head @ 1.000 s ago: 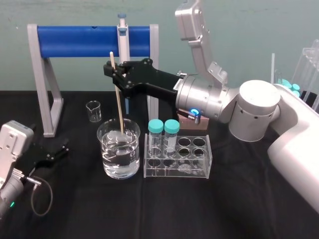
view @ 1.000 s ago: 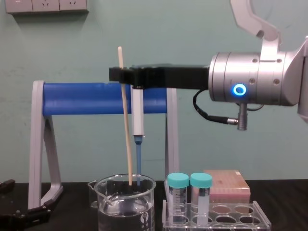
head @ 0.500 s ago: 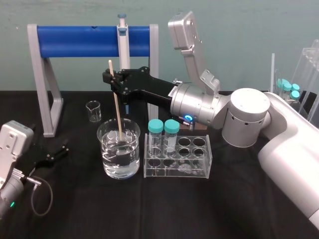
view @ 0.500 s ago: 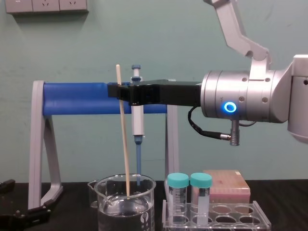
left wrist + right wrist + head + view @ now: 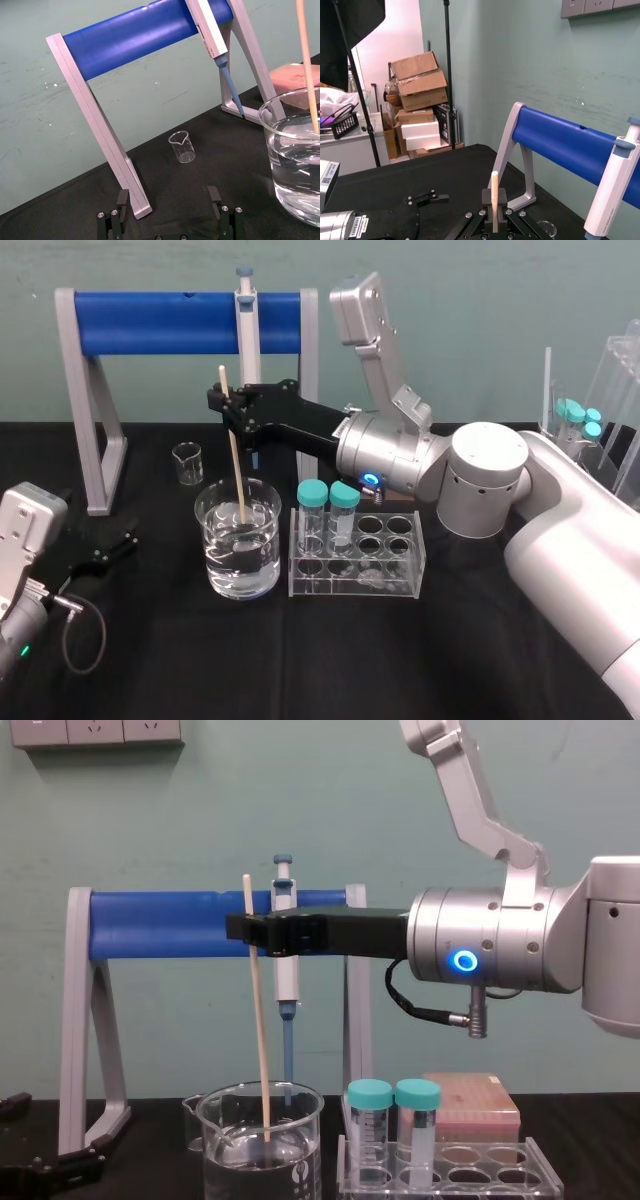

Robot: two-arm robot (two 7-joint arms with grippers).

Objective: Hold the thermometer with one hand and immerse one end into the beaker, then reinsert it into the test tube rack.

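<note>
Fingers (image 5: 265, 928) of right gripper (image 5: 226, 400) clench thermometer (image 5: 258, 1030) near its top | rod sits lower than half a second ago, tip meeting the water in beaker (image 5: 207, 530) | immersion looks under way; test tube rack (image 5: 350, 586) waits beside | left gripper (image 5: 167, 197) parked left, fingers spread

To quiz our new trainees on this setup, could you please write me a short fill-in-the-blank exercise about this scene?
1. The right gripper is shut on the thermometer, whose lower end is inside the large ____.
2. The test tube rack holds ____ teal-capped tubes.
3. The left gripper, low over the table, is ____.
Missing words: beaker; two; open.
</note>
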